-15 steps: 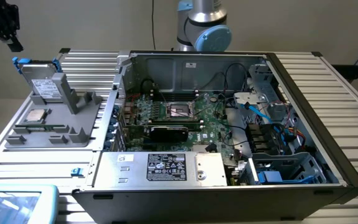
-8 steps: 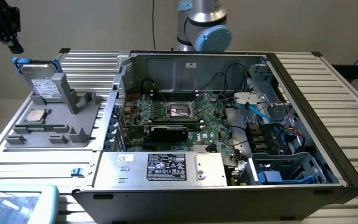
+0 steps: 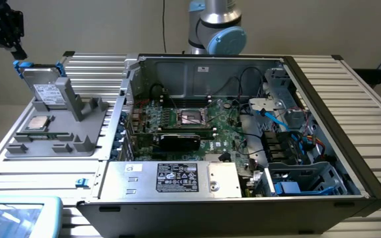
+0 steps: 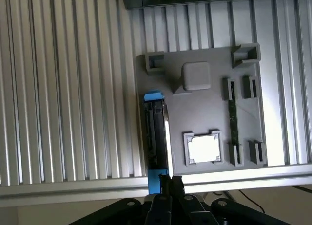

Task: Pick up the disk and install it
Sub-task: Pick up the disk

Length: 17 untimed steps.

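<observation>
Upright in the grey holder (image 3: 45,151), the disk (image 3: 45,89) looks stiff, weighty and shock-sensitive — best pinched across its blue carrier (image 3: 18,63), 2 side rails — with the gripper (image 4: 170,183) above the holder, jaws pressed together.

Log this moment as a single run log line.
gripper: shut | place: just above disk blue end | disk: upright in holder | case: open

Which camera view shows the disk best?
The exterior view: the disk stands on edge in the grey holder, its white label facing the camera. The wrist view looks down on its thin top edge and blue carrier.
</observation>
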Available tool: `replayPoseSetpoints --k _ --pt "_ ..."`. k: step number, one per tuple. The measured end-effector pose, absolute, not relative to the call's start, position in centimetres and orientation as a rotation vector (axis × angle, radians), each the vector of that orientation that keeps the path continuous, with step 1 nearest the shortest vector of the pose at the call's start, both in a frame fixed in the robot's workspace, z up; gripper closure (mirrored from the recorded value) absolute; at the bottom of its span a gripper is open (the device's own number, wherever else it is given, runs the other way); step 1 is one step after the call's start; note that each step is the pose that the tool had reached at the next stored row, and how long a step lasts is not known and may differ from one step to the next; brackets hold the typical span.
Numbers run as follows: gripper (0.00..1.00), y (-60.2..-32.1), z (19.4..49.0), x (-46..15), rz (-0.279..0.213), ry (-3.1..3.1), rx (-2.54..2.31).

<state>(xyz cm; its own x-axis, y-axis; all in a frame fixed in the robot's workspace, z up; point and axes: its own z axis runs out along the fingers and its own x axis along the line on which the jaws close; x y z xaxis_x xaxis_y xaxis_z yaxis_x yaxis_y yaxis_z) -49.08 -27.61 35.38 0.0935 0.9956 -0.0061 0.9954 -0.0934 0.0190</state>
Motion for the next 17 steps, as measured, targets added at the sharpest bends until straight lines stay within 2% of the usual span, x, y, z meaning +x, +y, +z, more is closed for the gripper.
replayPoseSetpoints --k 13,14,15,17 --pt "0.89 -27.61 34.76 -48.97 0.010 2.101 2.314" --pt "0.88 -27.61 34.76 -48.97 0.009 2.101 2.315" --pt "0.82 -27.61 34.76 -48.97 0.009 2.101 2.315" --pt "0.82 -27.61 34.77 -48.97 0.008 2.101 2.315"
